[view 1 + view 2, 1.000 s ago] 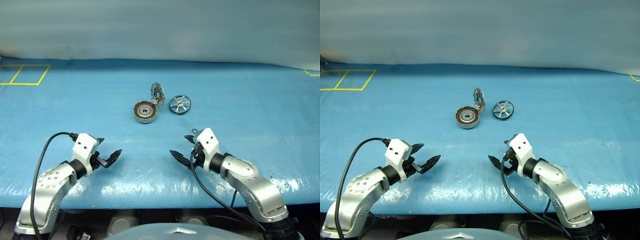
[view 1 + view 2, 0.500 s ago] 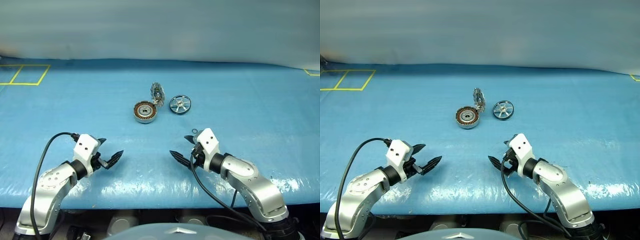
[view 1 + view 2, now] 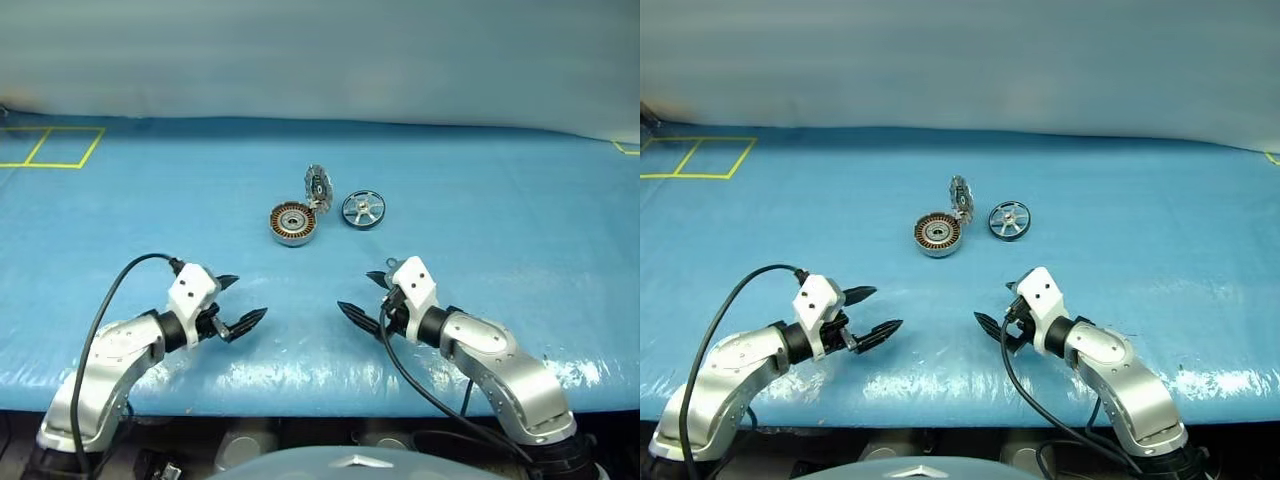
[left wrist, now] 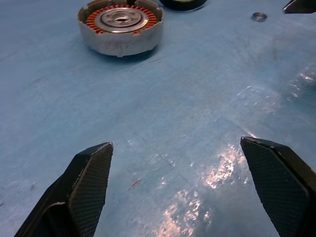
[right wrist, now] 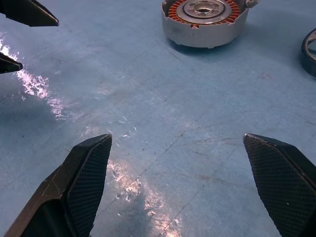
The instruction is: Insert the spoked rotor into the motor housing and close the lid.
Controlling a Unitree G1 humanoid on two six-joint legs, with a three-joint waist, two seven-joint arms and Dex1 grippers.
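The motor housing (image 3: 293, 223), a grey cup with a copper winding ring, sits mid-table, also seen in the left wrist view (image 4: 120, 24) and the right wrist view (image 5: 203, 19). Its lid (image 3: 317, 187) stands upright on the hinge at the far right of the rim. The spoked rotor (image 3: 362, 209) lies flat just right of the housing. My left gripper (image 3: 245, 298) is open and empty near the front edge, pointing right. Facing it, my right gripper (image 3: 355, 290) is also open and empty. Both are well short of the parts.
A small metal washer (image 4: 259, 17) lies on the blue table cover (image 3: 480, 200) near my right gripper. Yellow tape squares (image 3: 50, 148) mark the far left corner. A pale wall backs the table.
My left gripper has swung to the right toward the table's middle and turned inward. The right arm has stayed still.
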